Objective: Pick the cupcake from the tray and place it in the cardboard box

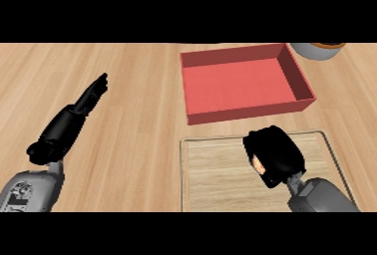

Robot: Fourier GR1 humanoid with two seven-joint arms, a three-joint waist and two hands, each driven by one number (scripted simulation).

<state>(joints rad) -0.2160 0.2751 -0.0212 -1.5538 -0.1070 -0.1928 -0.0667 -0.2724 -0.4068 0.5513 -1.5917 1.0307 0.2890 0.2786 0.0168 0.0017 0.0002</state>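
Head view. You are looking steeply down on a pale wood counter (132, 124).

Right hand (274, 155): it sits over the tray (221, 174), at the tray's far right part. Fingers are curled inward, the back of the hand toward you. A small orange-tan patch shows inside the curl on the hand's left side; that looks like the cupcake (258, 163), wrapped by the fingers and mostly hidden. You cannot tell whether it is touching the tray surface or is off it. The grey forearm runs off toward the near right.

Tray: light wood-grain panel with a thin pale rim, near centre-right of the counter. Its near edge is cut off by the view.

Cardboard box (247, 82): it shows red here, open-topped, rectangular, with low walls. It lies just beyond the tray's far edge, close to it but apart. Its floor shows bare. The right hand is nearer than the box's near wall, not over the box.

Left hand (92, 94): on the left side of the counter, well apart from tray and box. Fingers straight and held together, pointing far-right. It holds nothing.

Far right edge: a grey round container (316, 51) with an orange-brown top, partly cut off, just beyond the box's far right corner.
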